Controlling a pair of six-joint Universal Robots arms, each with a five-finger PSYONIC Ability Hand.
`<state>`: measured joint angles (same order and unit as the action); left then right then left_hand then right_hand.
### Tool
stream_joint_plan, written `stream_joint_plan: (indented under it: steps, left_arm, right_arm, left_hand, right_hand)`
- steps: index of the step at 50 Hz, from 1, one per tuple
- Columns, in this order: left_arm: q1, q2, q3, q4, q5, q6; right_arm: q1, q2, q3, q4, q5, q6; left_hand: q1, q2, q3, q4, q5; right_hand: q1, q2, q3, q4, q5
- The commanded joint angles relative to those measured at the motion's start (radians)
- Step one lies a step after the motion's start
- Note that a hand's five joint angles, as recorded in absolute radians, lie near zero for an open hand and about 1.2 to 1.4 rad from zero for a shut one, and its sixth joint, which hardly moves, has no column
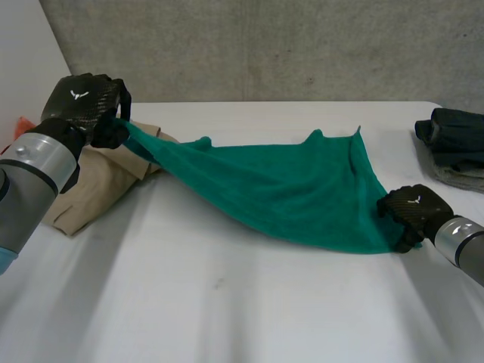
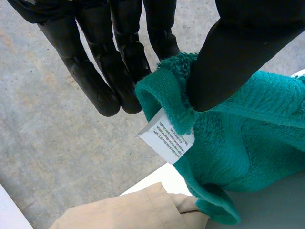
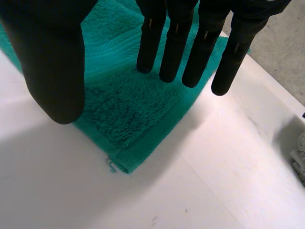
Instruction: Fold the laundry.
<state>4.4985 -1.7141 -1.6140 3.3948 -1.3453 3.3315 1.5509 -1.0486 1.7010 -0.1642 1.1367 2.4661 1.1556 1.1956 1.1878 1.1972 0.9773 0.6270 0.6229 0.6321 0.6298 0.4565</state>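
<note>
While left hand [image 1: 82, 106] pinches a teal terry towel [image 1: 295, 189] corner aloft, right hand [image 1: 412, 212] rests straight-fingered on another. Opening fold, likely: carry it across.

White table [image 1: 227, 302]: green towel [image 1: 295, 189], beige garment [image 1: 98, 181], dark clothes [image 1: 454, 140].

White care label [image 2: 167, 141], sewn at a corner of the green towel [image 2: 248, 138]: print too small to read. The left hand [image 1: 85, 106] and right hand [image 1: 412, 212] each bear a white winged emblem [image 1: 77, 94] on the back.
</note>
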Motion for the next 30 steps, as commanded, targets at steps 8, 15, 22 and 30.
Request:
stream_joint_plan:
  steps: [8, 15, 22, 30]
  left_arm:
    - [-0.002, 0.001, -0.004, -0.003, 0.003, -0.003]
    - [-0.002, 0.001, -0.003, -0.005, 0.003, -0.003]
    - [-0.004, -0.004, -0.004, -0.005, 0.003, -0.003]
    - [-0.001, -0.015, 0.003, -0.028, -0.003, 0.005]
  right_arm:
    - [0.02, 0.062, -0.041, -0.064, 0.006, 0.001]
    - [0.041, 0.074, -0.096, -0.112, 0.015, 0.034]
    - [0.052, 0.113, -0.168, -0.118, 0.043, 0.054]
    - [0.049, 0.108, -0.192, -0.1, 0.086, 0.112]
  left_hand:
    - [0.241, 0.201, 0.208, 0.199, 0.244]
    - [0.241, 0.201, 0.208, 0.199, 0.244]
    - [0.241, 0.201, 0.208, 0.199, 0.244]
    - [0.241, 0.201, 0.208, 0.199, 0.244]
  right_hand:
    - [0.199, 0.203, 0.194, 0.196, 0.195]
    - [0.214, 0.218, 0.209, 0.211, 0.21]
    - [0.431, 0.435, 0.426, 0.428, 0.427]
    - [0.769, 0.773, 0.764, 0.766, 0.765]
